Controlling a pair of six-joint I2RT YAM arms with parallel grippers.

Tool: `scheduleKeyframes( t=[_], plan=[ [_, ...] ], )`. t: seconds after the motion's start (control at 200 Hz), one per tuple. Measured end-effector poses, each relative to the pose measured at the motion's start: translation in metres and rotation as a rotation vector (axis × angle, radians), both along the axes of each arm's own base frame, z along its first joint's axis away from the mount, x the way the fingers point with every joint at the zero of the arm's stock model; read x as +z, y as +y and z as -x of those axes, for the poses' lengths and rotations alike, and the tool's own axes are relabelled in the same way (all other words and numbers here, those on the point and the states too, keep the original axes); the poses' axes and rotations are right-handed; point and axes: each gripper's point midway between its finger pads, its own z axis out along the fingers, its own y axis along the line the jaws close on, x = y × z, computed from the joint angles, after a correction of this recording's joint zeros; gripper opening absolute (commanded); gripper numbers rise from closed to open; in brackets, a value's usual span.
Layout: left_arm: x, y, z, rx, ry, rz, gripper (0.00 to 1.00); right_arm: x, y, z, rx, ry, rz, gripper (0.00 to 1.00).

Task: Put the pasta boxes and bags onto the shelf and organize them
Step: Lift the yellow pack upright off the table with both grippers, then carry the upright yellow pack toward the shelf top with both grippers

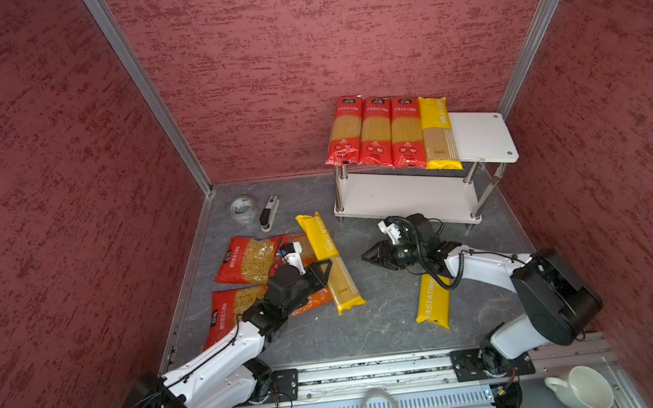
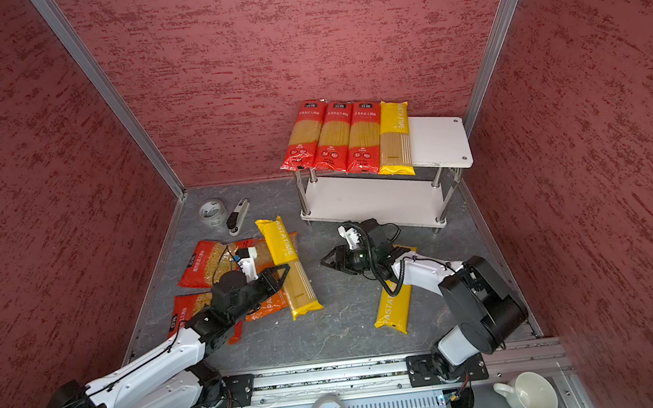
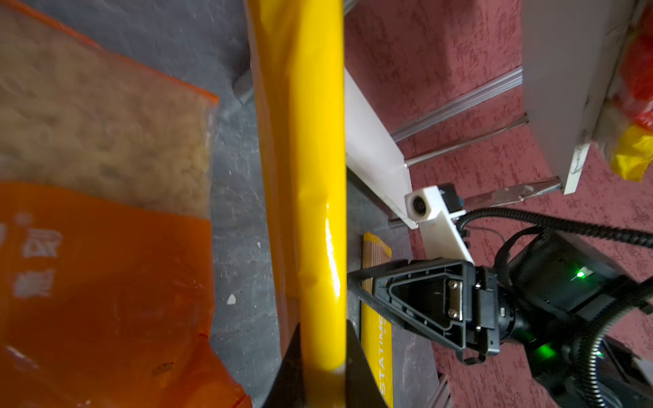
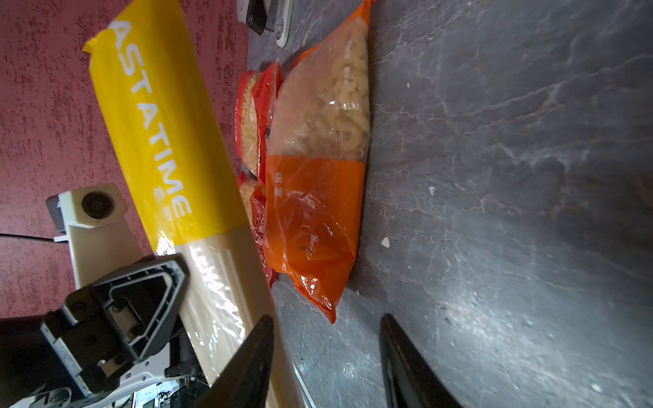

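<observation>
The left gripper (image 1: 325,269) is clamped tight on the edge of a yellow PASTATIME spaghetti pack (image 1: 324,251). In the left wrist view the pack runs between its fingers (image 3: 358,367). This pack is held in the air, clear of the orange pack (image 4: 318,212). The right gripper (image 1: 366,255) stands about half spread and holds nothing. It is over the bare grey table (image 4: 494,176), near the held pack but apart from it. A second yellow pack (image 1: 432,304) lies under the right arm. The shelf (image 1: 480,133) stands at the rear right, its top tier bearing three red spaghetti packs (image 1: 375,132) and one yellow shelved pack (image 1: 438,133).
</observation>
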Motion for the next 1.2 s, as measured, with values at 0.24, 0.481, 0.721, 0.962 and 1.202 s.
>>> scheduleKeyframes(
  t=[0.24,0.481,0.721,0.962,1.202],
  plan=[
    [0.078,0.026,-0.030,0.089,-0.183,0.015,0.06,0.016,-0.004,0.010,-0.079,-0.036,-0.111,0.54],
    [0.154,0.024,-0.041,0.104,-0.424,0.061,0.07,0.075,0.011,0.031,-0.124,-0.214,-0.350,0.60],
    [0.197,0.014,-0.042,0.123,-0.568,0.115,0.07,0.144,0.021,0.040,-0.146,-0.370,-0.574,0.66],
    [0.217,-0.008,-0.031,0.089,-0.631,0.174,0.07,0.183,0.030,0.032,-0.169,-0.468,-0.695,0.63],
    [0.217,-0.024,-0.029,0.082,-0.636,0.204,0.08,0.194,0.045,0.018,-0.172,-0.487,-0.767,0.51]
  ],
)
